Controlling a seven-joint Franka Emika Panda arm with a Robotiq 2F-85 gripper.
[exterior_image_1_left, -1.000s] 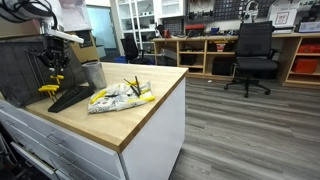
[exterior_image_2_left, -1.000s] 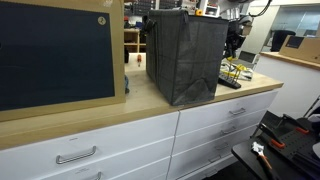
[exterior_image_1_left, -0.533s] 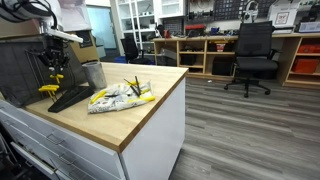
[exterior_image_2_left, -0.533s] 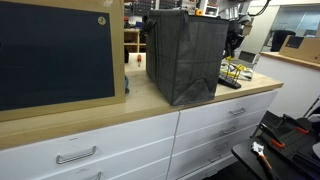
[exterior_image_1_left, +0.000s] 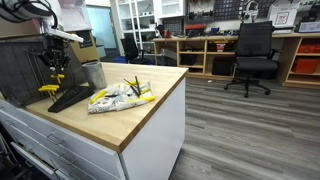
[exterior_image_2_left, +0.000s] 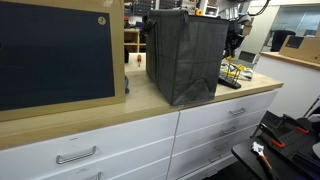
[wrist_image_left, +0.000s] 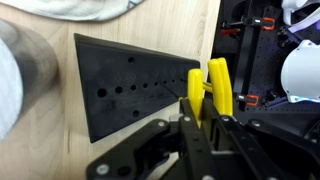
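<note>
Wood counter (exterior_image_1_left: 161, 105) w/ black holed rack (wrist_image_left: 130, 95); gripper (wrist_image_left: 200, 118) clamped on yellow-handled tool (wrist_image_left: 218, 85) over rack's edge.

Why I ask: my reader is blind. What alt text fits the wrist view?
The pincer grips a yellow-handled tool beside a black wedge-shaped block drilled with holes, on a wooden top. A blurred grey cylinder sits at the left edge.
</note>
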